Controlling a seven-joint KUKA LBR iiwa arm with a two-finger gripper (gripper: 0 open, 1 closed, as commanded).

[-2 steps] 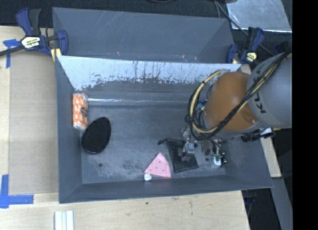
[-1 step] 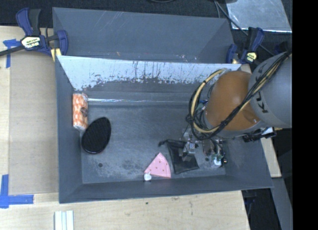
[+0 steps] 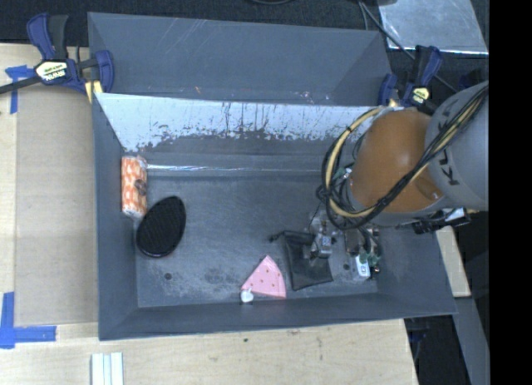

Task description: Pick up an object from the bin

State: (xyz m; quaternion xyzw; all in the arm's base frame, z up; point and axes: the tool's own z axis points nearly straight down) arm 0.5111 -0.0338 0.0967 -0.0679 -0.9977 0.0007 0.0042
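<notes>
Currently the gripper (image 3: pixel 320 246) sits low in the bin (image 3: pixel 249 318), directly over a black angular object (image 3: pixel 301 273). Whether it is open, or holds anything, cannot be told. Just left of it lies a pink wedge (image 3: pixel 268 278). Well to its left are a black oval pad (image 3: pixel 160 226) and an orange-speckled packet (image 3: pixel 133 184).

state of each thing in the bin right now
gripper: low on the right, over the dark flat piece
dark flat piece: lying flat beneath the gripper
pink wedge: flat by the front wall
black oval: lying at left
orange-speckled packet: against left wall
</notes>
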